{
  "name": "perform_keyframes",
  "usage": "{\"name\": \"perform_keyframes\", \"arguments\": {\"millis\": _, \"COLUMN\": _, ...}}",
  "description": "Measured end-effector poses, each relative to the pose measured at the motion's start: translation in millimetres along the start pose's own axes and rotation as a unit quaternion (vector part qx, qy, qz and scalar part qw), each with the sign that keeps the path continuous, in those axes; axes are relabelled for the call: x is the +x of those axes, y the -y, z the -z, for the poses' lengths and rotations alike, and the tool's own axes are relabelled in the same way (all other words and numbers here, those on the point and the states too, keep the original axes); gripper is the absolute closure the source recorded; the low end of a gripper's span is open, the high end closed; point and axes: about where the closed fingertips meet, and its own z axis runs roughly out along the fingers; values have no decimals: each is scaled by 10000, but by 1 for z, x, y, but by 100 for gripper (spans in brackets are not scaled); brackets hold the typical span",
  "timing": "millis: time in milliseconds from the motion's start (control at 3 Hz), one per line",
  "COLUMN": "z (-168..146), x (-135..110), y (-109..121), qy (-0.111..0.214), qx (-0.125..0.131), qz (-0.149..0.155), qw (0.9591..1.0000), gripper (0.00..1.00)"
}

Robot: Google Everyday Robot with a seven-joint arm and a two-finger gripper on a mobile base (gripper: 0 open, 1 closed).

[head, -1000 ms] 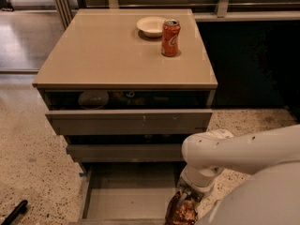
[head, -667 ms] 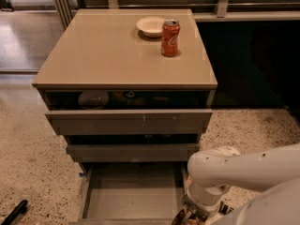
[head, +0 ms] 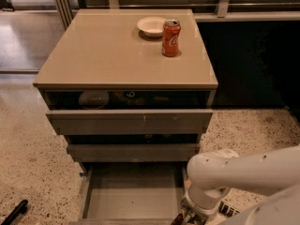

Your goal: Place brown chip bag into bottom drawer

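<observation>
The bottom drawer stands pulled out at the foot of the grey cabinet, and its flat grey floor is bare. My gripper hangs at the lower edge of the view, just past the drawer's front right corner, under the white wrist of my arm. Only a dark-brown sliver of the brown chip bag shows at that edge, beneath the wrist. The rest of the bag is out of view.
The two upper drawers are partly pulled out, with some items in the top one. On the cabinet top stand a red soda can and a white bowl. A black object lies on the speckled floor at lower left.
My arm has sunk and shifted right. The brown chip bag, plainly seen under the wrist a second ago, has dropped almost out of the bottom of the view.
</observation>
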Motion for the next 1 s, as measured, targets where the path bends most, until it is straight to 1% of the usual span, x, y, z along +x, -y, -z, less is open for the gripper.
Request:
{"name": "perform_keyframes", "arguments": {"millis": 333, "z": -24, "x": 43, "y": -14, "qy": -163, "qx": 87, "qz": 165, "qw": 9997, "gripper": 100}}
{"name": "perform_keyframes", "arguments": {"millis": 667, "z": -28, "x": 40, "y": 1, "qy": -146, "qx": 28, "qz": 50, "qw": 9999, "gripper": 100}}
{"name": "perform_keyframes", "arguments": {"millis": 1000, "z": -28, "x": 37, "y": 20, "qy": -245, "qx": 23, "qz": -108, "qw": 9996, "gripper": 100}}
